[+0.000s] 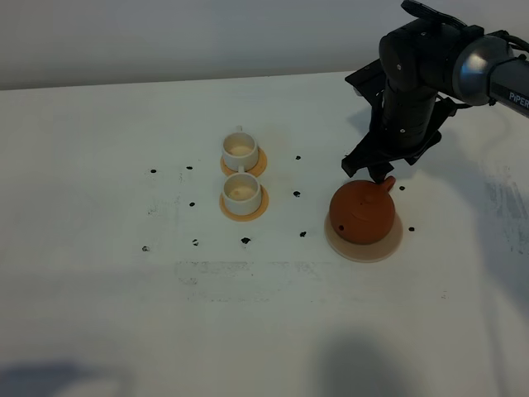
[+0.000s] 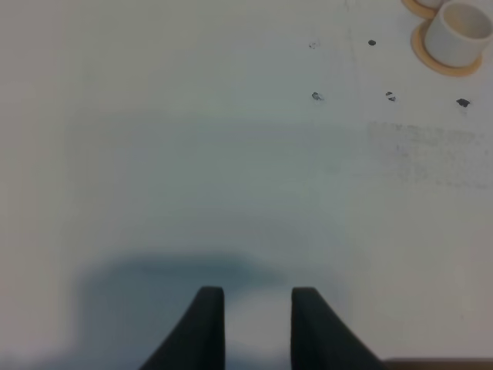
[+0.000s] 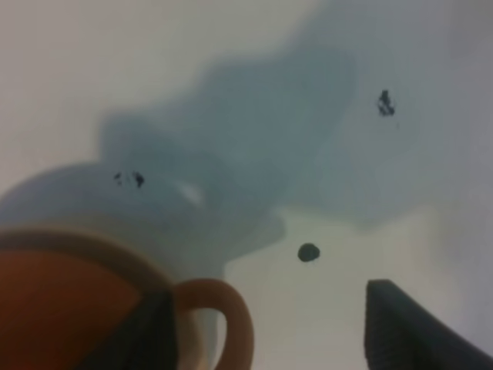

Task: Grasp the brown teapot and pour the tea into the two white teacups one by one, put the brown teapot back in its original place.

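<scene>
The brown teapot [image 1: 362,215] sits on the large pale-beige coaster [image 1: 368,247], its original place, right of centre. My right gripper [image 1: 383,175] hangs open just above the teapot's loop handle [image 3: 228,320]. In the right wrist view the handle lies between the two dark fingers [image 3: 404,331], close to one of them and untouched. The two white teacups [image 1: 240,146] [image 1: 242,189] stand one behind the other on orange-tan discs at the centre, with cream insides showing and no tea in view. My left gripper [image 2: 258,308] hovers over bare table, its fingers a narrow gap apart and holding nothing.
Small black marks [image 1: 245,241] dot the white table around the cups and the teapot. Both teacups [image 2: 461,31] on their orange-tan discs show at the edge of the left wrist view. The right arm [image 1: 421,66] reaches in from the back right.
</scene>
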You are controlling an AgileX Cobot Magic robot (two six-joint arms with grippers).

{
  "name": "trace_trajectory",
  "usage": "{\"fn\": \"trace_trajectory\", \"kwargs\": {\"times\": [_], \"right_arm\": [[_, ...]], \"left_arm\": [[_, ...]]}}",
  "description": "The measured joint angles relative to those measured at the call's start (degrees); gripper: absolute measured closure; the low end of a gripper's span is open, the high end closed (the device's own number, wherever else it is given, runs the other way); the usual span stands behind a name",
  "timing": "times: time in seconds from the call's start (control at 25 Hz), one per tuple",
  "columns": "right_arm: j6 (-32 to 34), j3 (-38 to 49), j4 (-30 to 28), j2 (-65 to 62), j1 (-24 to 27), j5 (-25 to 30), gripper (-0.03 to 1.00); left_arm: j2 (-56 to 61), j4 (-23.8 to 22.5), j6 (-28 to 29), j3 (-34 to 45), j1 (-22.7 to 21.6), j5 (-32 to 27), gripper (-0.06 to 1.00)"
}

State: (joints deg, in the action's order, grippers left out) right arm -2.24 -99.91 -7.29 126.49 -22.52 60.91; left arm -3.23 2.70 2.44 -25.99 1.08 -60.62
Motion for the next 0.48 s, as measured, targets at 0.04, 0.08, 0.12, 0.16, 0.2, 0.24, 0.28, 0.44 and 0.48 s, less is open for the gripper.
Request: {"fn": "trace_trajectory", "kwargs": {"times": [0.04,0.08,0.12,0.16,0.2,0.24,0.28,0.44,0.48], "right_arm": [[0.0,0.0,0.0,0.0,0.0,0.1,0.45],[0.0,0.0,-0.1,0.0,0.0,0.3,0.45],[0.0,0.0,-0.1,0.0,0.0,0.6,0.45],[0.0,0.0,-0.2,0.0,0.0,0.8,0.45],[0.0,0.0,-0.2,0.0,0.0,1.1,0.45],[0.0,0.0,-0.2,0.0,0.0,1.3,0.45],[0.0,0.0,-0.3,0.0,0.0,1.4,0.45],[0.2,0.0,-0.5,0.0,0.0,2.0,0.46],[0.2,0.1,-0.6,0.0,0.0,2.0,0.46]], "left_arm": [[0.0,0.0,0.0,0.0,0.0,0.0,0.74],[0.0,0.0,0.0,0.0,0.0,0.0,0.74],[0.0,0.0,0.0,0.0,0.0,0.0,0.74],[0.0,0.0,0.0,0.0,0.0,0.0,0.74],[0.0,0.0,0.0,0.0,0.0,0.0,0.74],[0.0,0.0,0.0,0.0,0.0,0.0,0.74],[0.0,0.0,0.0,0.0,0.0,0.0,0.74],[0.0,0.0,0.0,0.0,0.0,0.0,0.74],[0.0,0.0,0.0,0.0,0.0,0.0,0.74]]}}
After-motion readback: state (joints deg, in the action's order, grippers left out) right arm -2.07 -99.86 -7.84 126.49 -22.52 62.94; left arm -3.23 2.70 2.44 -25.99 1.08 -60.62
